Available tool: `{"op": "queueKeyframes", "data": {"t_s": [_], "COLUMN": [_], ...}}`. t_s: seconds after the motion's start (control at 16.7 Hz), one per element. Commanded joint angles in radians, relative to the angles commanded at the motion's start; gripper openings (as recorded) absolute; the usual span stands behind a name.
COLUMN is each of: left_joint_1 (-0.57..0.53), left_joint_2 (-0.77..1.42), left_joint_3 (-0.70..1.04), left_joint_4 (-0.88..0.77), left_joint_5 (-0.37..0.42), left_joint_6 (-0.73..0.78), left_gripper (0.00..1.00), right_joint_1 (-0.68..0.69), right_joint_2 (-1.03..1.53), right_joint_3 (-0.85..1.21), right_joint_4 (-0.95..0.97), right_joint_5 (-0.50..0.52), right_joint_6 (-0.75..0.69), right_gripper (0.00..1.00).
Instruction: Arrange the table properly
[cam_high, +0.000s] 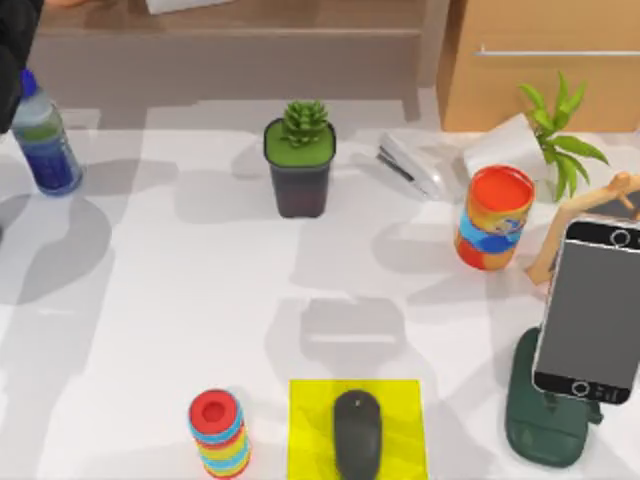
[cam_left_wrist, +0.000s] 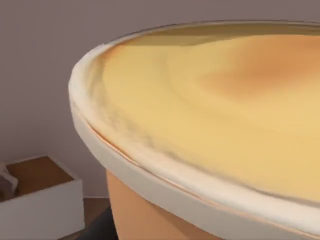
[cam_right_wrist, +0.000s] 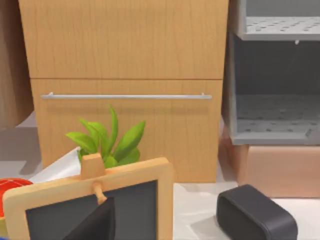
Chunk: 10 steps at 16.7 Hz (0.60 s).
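Left arm (cam_high: 14, 60): dark shape at the far-left corner of the top view, just above the bottle (cam_high: 44, 140). Left hand state: cannot tell. Left wrist cam sits v. close to a round tan thing w/ a pale rim (cam_left_wrist: 150, 170); can't ID it, and can't say if it is gripped. A white box (cam_left_wrist: 45, 205) is near it.

Right hand: a dark wedge in the right wrist view may be part of it, in front of a small wood-framed blackboard (cam_right_wrist: 100, 200). State: cannot tell. Behind that are the leafy plant (cam_right_wrist: 107, 142) and the drawer cabinet (cam_right_wrist: 125, 65); a black block (cam_right_wrist: 255, 217) is to its right.

Bench (cam_high: 180, 320): wide white top under everything.
- Looks in order: mouse (cam_high: 357, 432) square on the yellow mat (cam_high: 310, 430); phone (cam_high: 592, 310) upright on the green stand (cam_high: 545, 420).
- Loose, well apart: succulent pot (cam_high: 300, 160) mid-back, stapler (cam_high: 415, 165), orange can (cam_high: 493, 218), ring stack (cam_high: 218, 432) beside the mat.

Judgement: you're part-way at most. Mouse and phone look placed; stapler, can, bottle and rings prob. need homes. The task names no end layout, so confirm the target before logging progress.
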Motion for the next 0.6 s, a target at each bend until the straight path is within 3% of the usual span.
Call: {"op": "queueKeyframes", "data": {"t_s": [0.6], "left_joint_1": [0.084], "left_joint_2": [0.061], "left_joint_3": [0.191], "left_joint_4": [-0.296], "left_joint_5": [0.102], "left_joint_6": [0.01], "left_gripper": [0.0], "right_joint_1": [0.0], "right_joint_2": [0.0], "right_joint_3": [0.0], "right_joint_4": [0.0], "right_joint_5": [0.0], "right_joint_6": [0.0], "right_gripper": [1.0]}}
